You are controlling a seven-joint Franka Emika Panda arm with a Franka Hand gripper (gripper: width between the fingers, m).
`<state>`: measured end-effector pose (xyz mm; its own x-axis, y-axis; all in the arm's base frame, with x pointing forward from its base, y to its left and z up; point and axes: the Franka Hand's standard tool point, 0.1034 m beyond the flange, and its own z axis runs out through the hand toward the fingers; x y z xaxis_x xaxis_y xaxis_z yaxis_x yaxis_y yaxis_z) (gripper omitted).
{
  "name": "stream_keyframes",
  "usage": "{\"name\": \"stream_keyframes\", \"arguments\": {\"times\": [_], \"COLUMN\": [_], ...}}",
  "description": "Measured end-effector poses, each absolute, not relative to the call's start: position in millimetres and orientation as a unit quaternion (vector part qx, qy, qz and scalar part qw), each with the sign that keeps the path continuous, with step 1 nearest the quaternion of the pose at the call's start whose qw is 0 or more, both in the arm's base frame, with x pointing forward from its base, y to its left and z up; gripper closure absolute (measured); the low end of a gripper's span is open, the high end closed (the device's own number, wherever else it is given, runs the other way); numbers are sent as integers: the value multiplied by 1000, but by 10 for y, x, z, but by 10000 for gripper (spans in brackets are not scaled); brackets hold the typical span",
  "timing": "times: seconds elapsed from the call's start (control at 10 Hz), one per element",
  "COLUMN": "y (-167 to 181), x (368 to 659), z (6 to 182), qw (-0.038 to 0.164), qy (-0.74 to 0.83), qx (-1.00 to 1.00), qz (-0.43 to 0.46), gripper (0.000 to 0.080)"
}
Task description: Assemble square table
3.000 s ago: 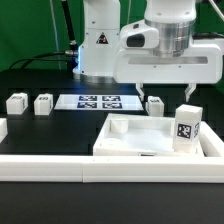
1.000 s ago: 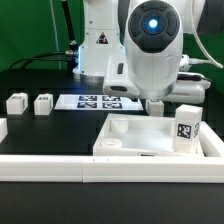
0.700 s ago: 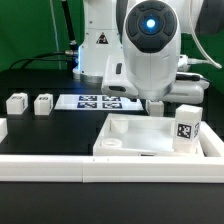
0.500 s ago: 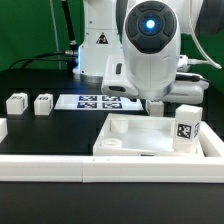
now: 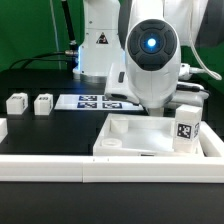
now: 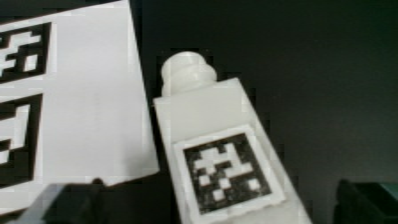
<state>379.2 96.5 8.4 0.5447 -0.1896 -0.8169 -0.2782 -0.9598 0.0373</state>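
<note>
The white square tabletop (image 5: pixel 128 146) with its raised rim lies in front, against the long rail. One tagged white leg (image 5: pixel 186 128) stands upright at its corner on the exterior view's right. Two more legs (image 5: pixel 16 103) (image 5: pixel 43 102) lie at the exterior view's left. In the wrist view another leg (image 6: pixel 214 150), tag up and peg end away, lies on the black table between the dark fingers (image 6: pixel 68 200) of my gripper (image 6: pixel 222 203). The gripper is open and straddles this leg without touching it. In the exterior view the round wrist housing (image 5: pixel 152 58) hides the fingers.
The marker board (image 5: pixel 95 100) lies flat just beside the straddled leg and also shows in the wrist view as the marker board (image 6: pixel 63 100). A long white border rail (image 5: pixel 100 172) runs along the front. The robot base (image 5: pixel 98 40) stands behind.
The wrist has sunk a little and shifted slightly to the exterior view's right over the last second. Three seconds ago the hand stood higher, with its fingers showing.
</note>
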Motion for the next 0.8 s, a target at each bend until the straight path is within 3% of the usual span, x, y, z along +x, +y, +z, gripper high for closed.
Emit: {"name": "stream_keyframes", "arguments": {"times": [0.2, 0.8], "y": [954, 924], "x": [3796, 3803], "z": [85, 85], "qw": [49, 51], "qy": [134, 138], "qx": [-877, -877], "qz": [458, 458], "gripper": [513, 510]}}
